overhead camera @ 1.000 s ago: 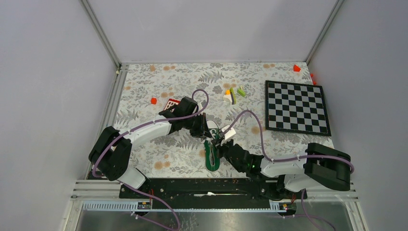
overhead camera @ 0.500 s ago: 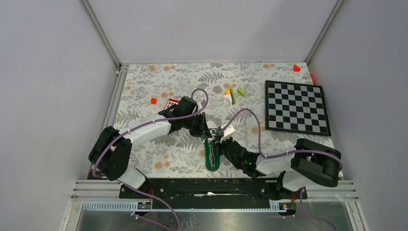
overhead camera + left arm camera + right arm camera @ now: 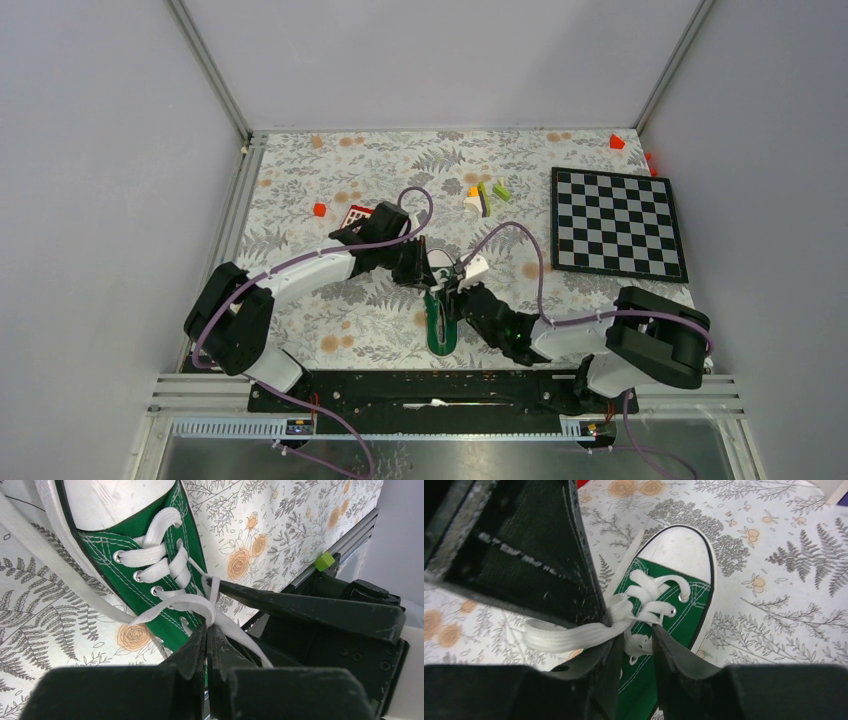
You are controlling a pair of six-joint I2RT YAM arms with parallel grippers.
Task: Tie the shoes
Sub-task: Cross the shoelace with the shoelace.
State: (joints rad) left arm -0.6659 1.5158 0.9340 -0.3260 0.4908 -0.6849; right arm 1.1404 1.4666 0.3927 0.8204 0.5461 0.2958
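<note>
The green shoe (image 3: 440,333) lies mid-table, its white toe cap (image 3: 438,262) pointing away from the arm bases. My left gripper (image 3: 427,277) hovers over the laced part; in the left wrist view it (image 3: 207,630) is shut on a white lace (image 3: 170,604) where the strands cross. My right gripper (image 3: 453,296) comes in from the right. Seen from the right wrist, it (image 3: 635,639) stands open above the green tongue (image 3: 674,615), a bit of lace by an eyelet in the gap. A flat lace strand (image 3: 566,636) drapes across its left finger (image 3: 599,662).
A chessboard (image 3: 618,222) lies at the right. A red-and-white keypad-like block (image 3: 356,215) sits just behind the left arm. Small coloured blocks (image 3: 485,196) and a red piece (image 3: 319,209) lie farther back. A metal rail (image 3: 236,215) runs along the left edge.
My right gripper was shut and has now opened over the shoe. Its arm shifted slightly left and forward. The left gripper has kept its hold and place.
</note>
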